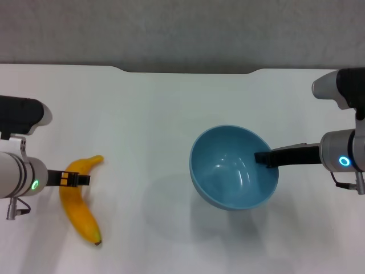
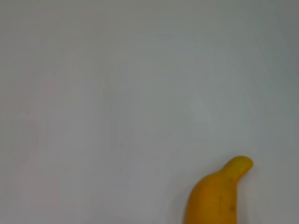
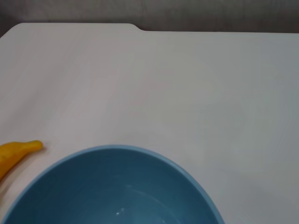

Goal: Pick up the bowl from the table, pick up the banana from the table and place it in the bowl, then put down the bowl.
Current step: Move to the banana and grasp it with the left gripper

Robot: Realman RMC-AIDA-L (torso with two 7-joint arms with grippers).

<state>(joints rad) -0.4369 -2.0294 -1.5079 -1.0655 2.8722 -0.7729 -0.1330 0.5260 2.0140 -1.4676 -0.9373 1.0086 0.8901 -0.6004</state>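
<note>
Looking down from the head view, I have my left hand [image 1: 80, 179] open over the banana [image 1: 81, 206] near its upper third; the fruit's long axis runs from the far stem end toward me, dark tip nearest. My right hand [image 1: 263, 158] grips the bowl [image 1: 234, 167] at its right rim, tilted, its shadow suggesting it is lifted off the surface [image 1: 159, 108]. The bowl lies well to the right of the banana, nothing between them. In the left wrist view only the banana's [image 2: 217, 196] stem end shows. In the right wrist view the bowl [image 3: 117, 186] fills the foreground, and the banana [image 3: 16, 151] peeks beyond its rim.
</note>
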